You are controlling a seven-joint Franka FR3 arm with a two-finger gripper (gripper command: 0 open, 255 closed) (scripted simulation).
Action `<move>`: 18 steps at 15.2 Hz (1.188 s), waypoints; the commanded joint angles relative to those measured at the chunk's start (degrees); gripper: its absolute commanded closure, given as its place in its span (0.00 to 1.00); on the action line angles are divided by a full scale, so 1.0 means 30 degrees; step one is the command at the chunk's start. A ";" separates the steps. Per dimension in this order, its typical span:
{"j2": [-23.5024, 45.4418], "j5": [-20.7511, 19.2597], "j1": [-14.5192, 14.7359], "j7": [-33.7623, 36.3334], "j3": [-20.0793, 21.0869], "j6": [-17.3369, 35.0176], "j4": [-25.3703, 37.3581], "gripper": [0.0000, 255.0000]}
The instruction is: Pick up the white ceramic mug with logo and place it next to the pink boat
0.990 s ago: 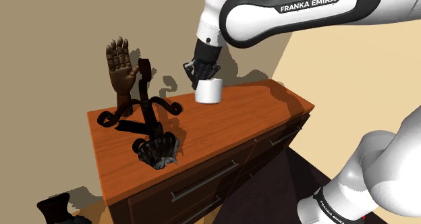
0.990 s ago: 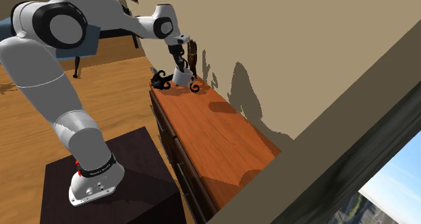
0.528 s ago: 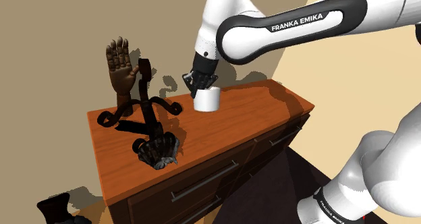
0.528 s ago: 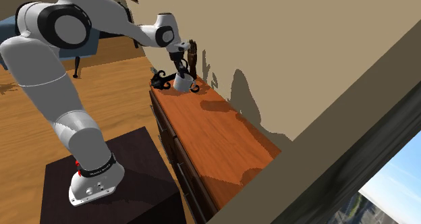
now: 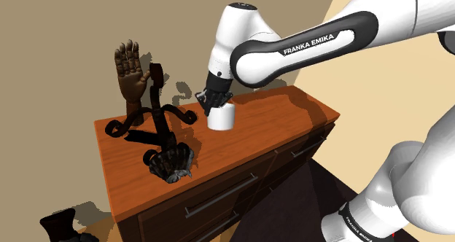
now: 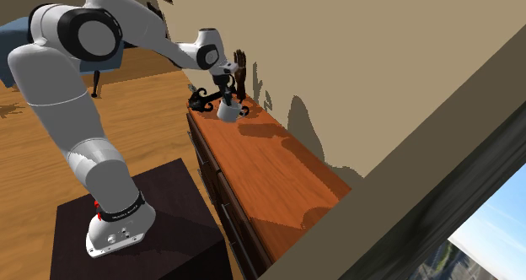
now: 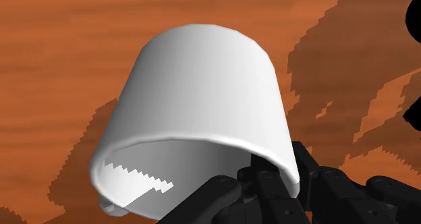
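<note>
The gripper point(image 5: 216, 102) is clamped on the rim of a plain white mug point(image 5: 221, 117), one finger inside and one outside as far as the wrist view goes. The mug hangs upright and low over the brown wooden dresser point(image 5: 259, 127) top, can't tell if it's touching. Just beside it, on the shoulder view's left, sits a black scrollwork stand point(image 5: 154, 122), with a dark wooden hand point(image 5: 130, 76) behind and a dark shell-shaped piece point(image 5: 172, 163) in front.

"FRANKA EMIKA", on the arm's point(image 5: 310, 42) dark link
</note>
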 commanded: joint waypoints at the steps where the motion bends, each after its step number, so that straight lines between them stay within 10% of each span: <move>1: 0.0264 -0.0099 -0.0017 0.0054 -0.0025 0.0477 -0.0205 1.00; 15: 0.1099 -0.0460 -0.0012 0.0376 -0.0059 0.1912 -0.0833 1.00; 16: 0.1100 -0.0458 -0.0012 0.0374 -0.0058 0.1899 -0.0821 0.00; 18: 0.1100 -0.0457 -0.0013 0.0371 -0.0059 0.1895 -0.0816 0.00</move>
